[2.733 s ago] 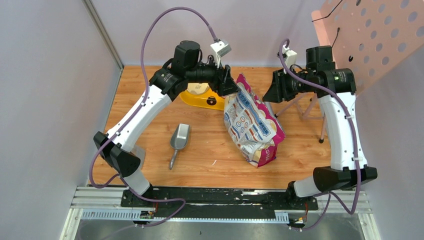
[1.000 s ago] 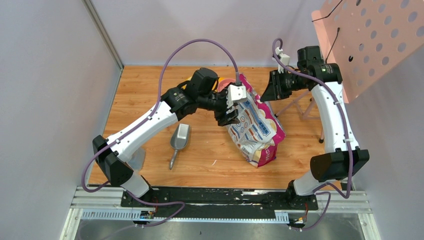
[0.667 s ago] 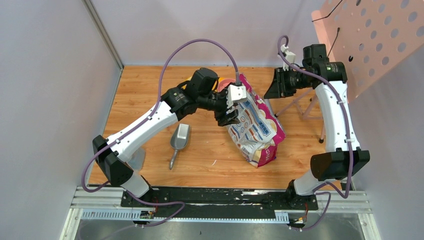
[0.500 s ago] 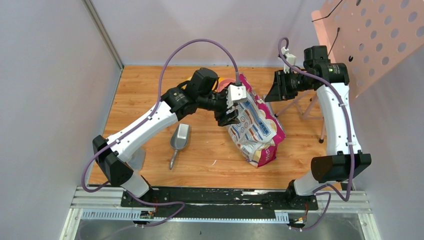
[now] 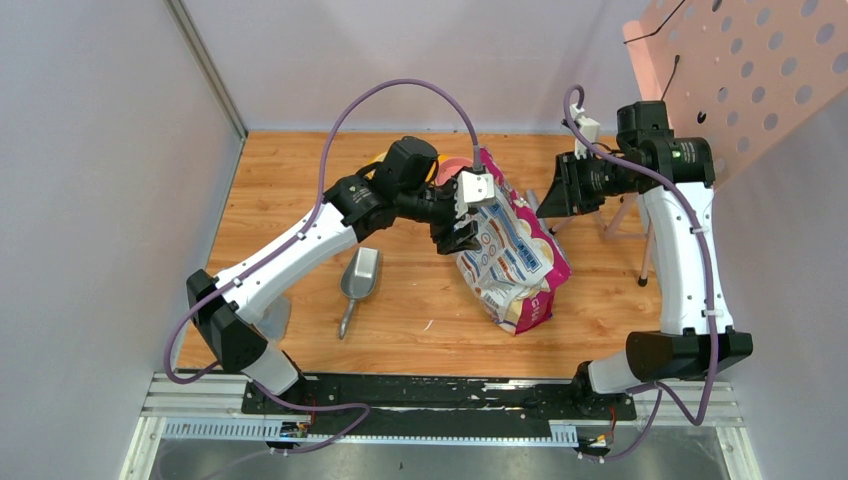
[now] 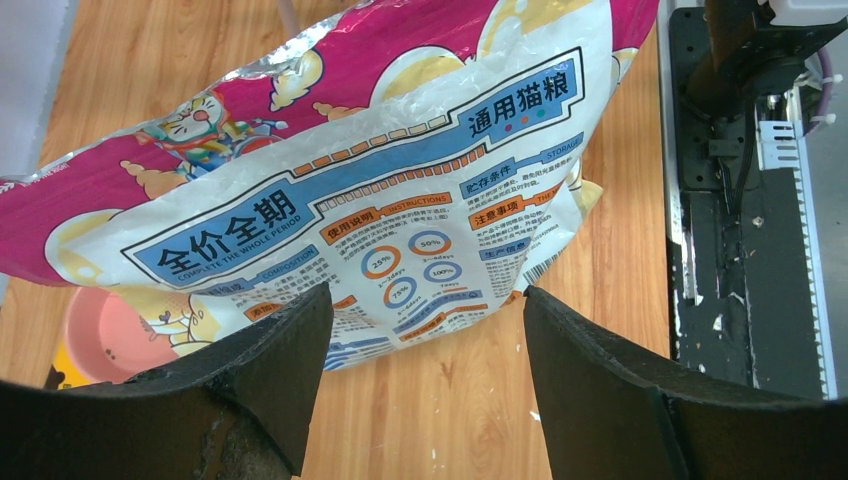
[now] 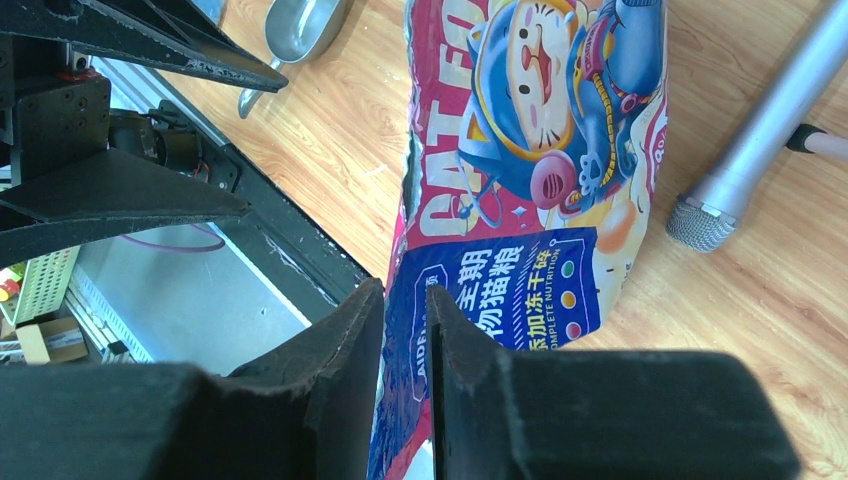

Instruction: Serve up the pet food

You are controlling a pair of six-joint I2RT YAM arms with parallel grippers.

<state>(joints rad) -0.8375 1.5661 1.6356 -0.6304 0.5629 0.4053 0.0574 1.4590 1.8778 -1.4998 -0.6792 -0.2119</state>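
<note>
The glossy printed bag (image 5: pixel 510 255) stands leaning at mid-table; it also shows in the left wrist view (image 6: pixel 400 180) and the right wrist view (image 7: pixel 540 150). No kibble shows; it is hidden inside the bag. My left gripper (image 5: pixel 458 232) is open and empty beside the bag's left face, jaws wide apart (image 6: pixel 426 300). My right gripper (image 5: pixel 548 198) is at the bag's upper right edge. Its jaws are nearly closed, with nothing in the narrow gap (image 7: pixel 404 290). The grey metal scoop (image 5: pixel 360 275) lies on the table left of the bag, and shows in the right wrist view (image 7: pixel 295 30).
A pink bowl (image 6: pixel 95 325) on a yellow base sits behind the bag, mostly hidden under my left arm (image 5: pixel 450 165). Metal stand legs (image 5: pixel 610 215) and a pink perforated board (image 5: pixel 740 80) are at the right. The black rail (image 5: pixel 440 390) runs along the near edge.
My left gripper has left the bag's top and come down to its left side, and has held there for the last second. My right gripper has shifted slightly right and nearer. The bag has stayed put.
</note>
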